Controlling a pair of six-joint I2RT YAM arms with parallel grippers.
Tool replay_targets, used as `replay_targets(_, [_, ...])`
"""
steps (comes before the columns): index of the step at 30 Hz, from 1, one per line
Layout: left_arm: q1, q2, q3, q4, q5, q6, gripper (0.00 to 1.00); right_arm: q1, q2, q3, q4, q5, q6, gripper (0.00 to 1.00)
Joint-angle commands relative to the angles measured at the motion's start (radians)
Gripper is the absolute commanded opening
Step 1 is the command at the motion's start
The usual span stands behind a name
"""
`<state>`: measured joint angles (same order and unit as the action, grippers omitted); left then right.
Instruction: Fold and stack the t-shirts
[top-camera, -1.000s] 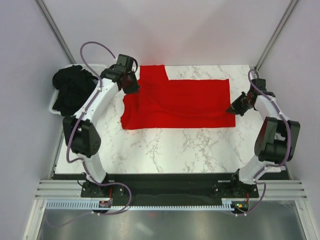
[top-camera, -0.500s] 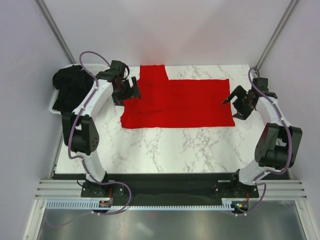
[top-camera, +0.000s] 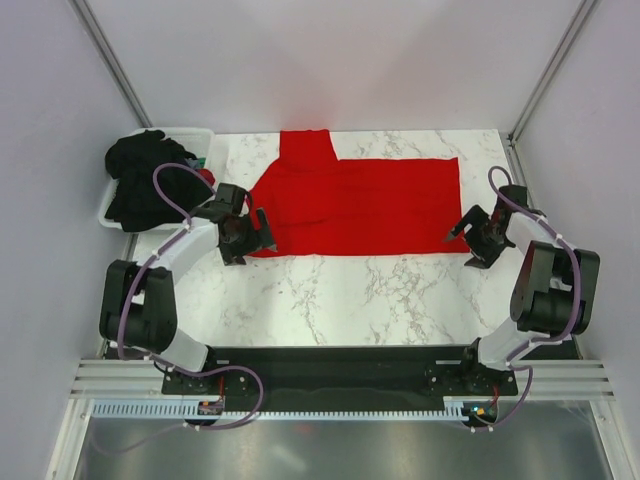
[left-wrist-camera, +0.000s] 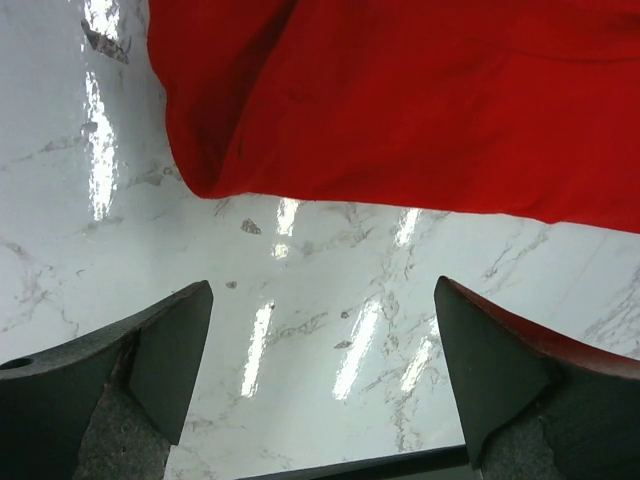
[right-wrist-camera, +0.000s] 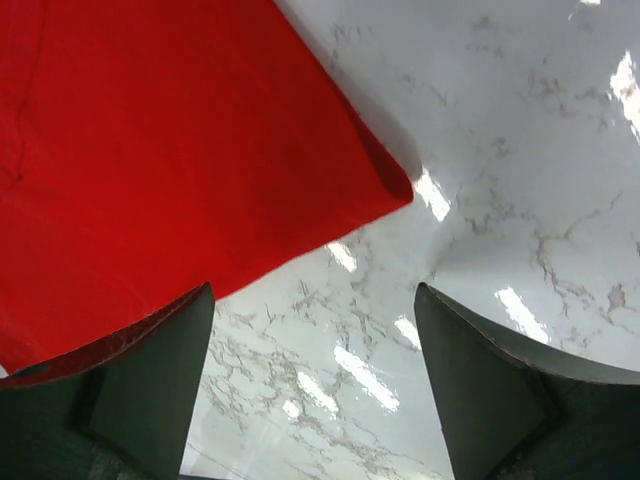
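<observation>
The limp bright red fabric t-shirt was judged best pinched at its 5 and 7 o'clock corners; the left gripper and right gripper were seen wide open, empty.

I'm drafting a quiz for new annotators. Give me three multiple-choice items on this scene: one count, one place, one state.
1. How many red t-shirts lie on the table? A three; B two; C one.
2. Where is the heap of black t-shirts? A at the near right corner; B in the white tub; C under an arm's base.
3. How are the left gripper and right gripper? A both open; B both shut on cloth; C one open.
Answers: C, only one red garment shows; B, the heap fills the tub at far left; A, each wrist view shows fingers apart, gripping nothing.
</observation>
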<state>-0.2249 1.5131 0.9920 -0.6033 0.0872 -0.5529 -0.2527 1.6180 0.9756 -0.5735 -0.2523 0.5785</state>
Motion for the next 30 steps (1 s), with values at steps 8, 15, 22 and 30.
replay_targets(8, [0.007,0.134,0.002,0.192,-0.070,-0.067,0.99,-0.002,0.169,0.067,0.098,0.045,-0.014,0.83])
replay_targets(15, [0.016,0.234,0.077,0.209,-0.142,-0.047,0.48,0.003,0.197,0.074,0.119,0.044,-0.003,0.34])
replay_targets(22, [0.016,0.288,0.420,-0.013,-0.167,-0.009,0.02,0.079,0.231,0.282,0.000,0.011,0.006,0.00])
replay_targets(30, [0.044,-0.095,0.397,-0.174,-0.196,0.008,0.02,0.036,-0.091,0.235,-0.129,-0.028,0.012,0.00])
